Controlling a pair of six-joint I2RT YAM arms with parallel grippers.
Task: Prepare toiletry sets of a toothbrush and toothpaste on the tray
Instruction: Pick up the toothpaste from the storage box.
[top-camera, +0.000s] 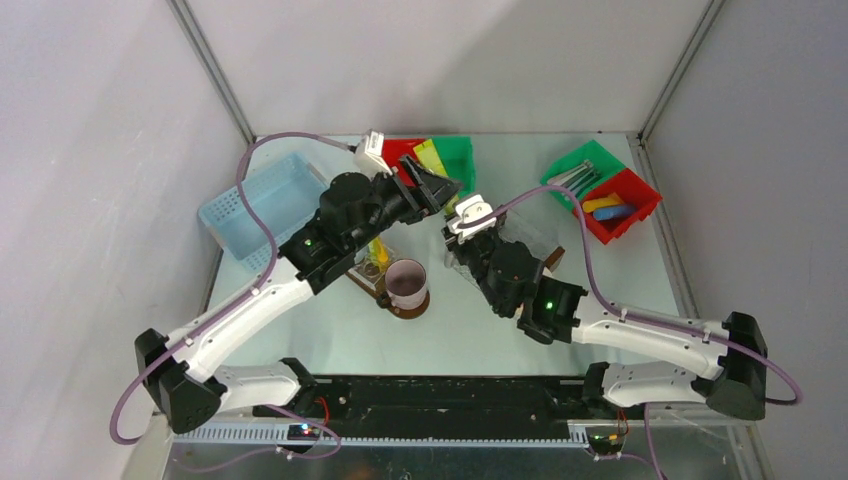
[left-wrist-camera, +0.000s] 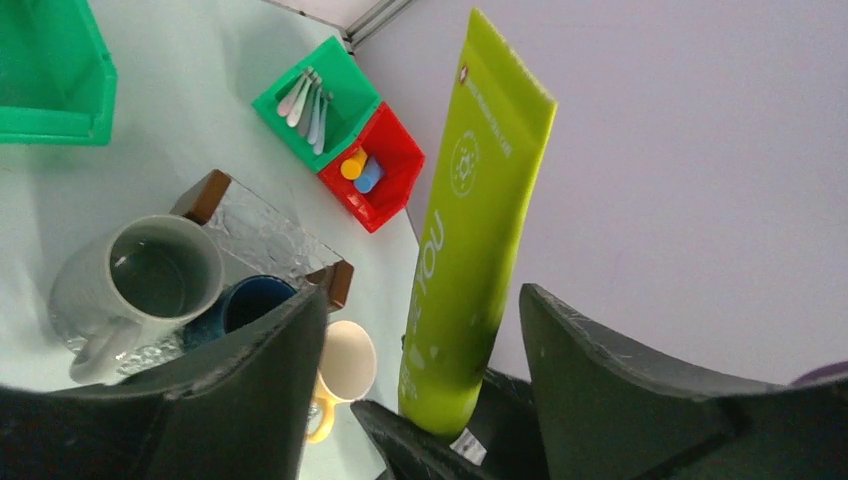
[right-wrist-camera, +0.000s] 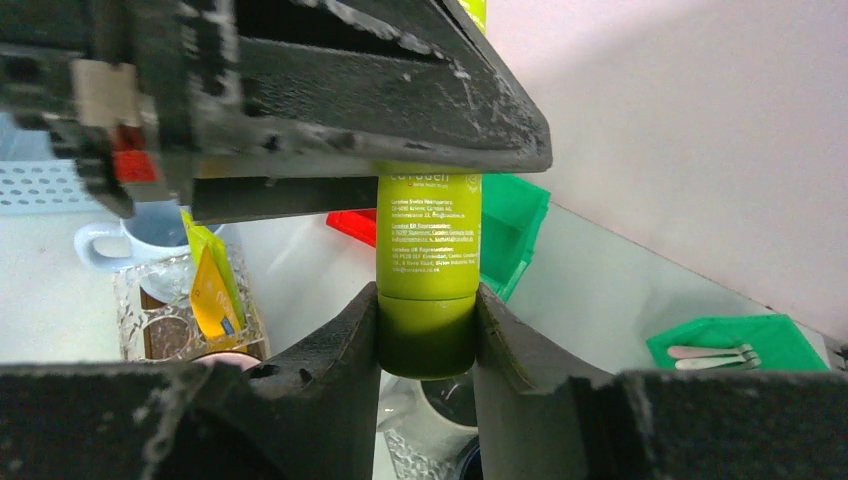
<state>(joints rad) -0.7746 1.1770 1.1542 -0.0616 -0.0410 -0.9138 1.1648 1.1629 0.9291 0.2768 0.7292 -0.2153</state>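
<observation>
Starting at the right gripper (right-wrist-camera: 428, 300), its two fingers (right-wrist-camera: 330, 370) are seen pressed against both sides of the lime green tube (right-wrist-camera: 428, 235), closed on the cap end. In the right wrist view the tube's long axis is set from 6 to 12 o'clock. The cap is at 6 and the printed body rises to 12, where it is crossed by the dark bulk of the left gripper (left-wrist-camera: 420, 300).

In the left wrist view the tube is framed by that gripper's fingers (left-wrist-camera: 270, 380), which are spread with a gap left on either side. There the axis is tilted from 6 toward 1 o'clock, and the flat crimped end is pointed up and away at 1. The tube is held in the air above the table (left-wrist-camera: 180, 170).

Farther out, at 9 o'clock in that view, a grey mug (left-wrist-camera: 150, 275) is seen on a glass tray (left-wrist-camera: 262, 228) with brown ends. A dark blue mug (left-wrist-camera: 245, 305) and a cream mug (left-wrist-camera: 345, 365) are found near it. At 11 o'clock pale toothbrushes (left-wrist-camera: 308, 98) are held in a green bin (left-wrist-camera: 340, 125), and yellow and blue tubes (left-wrist-camera: 360, 170) in a red bin (left-wrist-camera: 395, 160) touching it.

At 8 o'clock in the right wrist view, an orange-yellow tube (right-wrist-camera: 210, 285) is stood upright in a glass holder (right-wrist-camera: 170, 320).
</observation>
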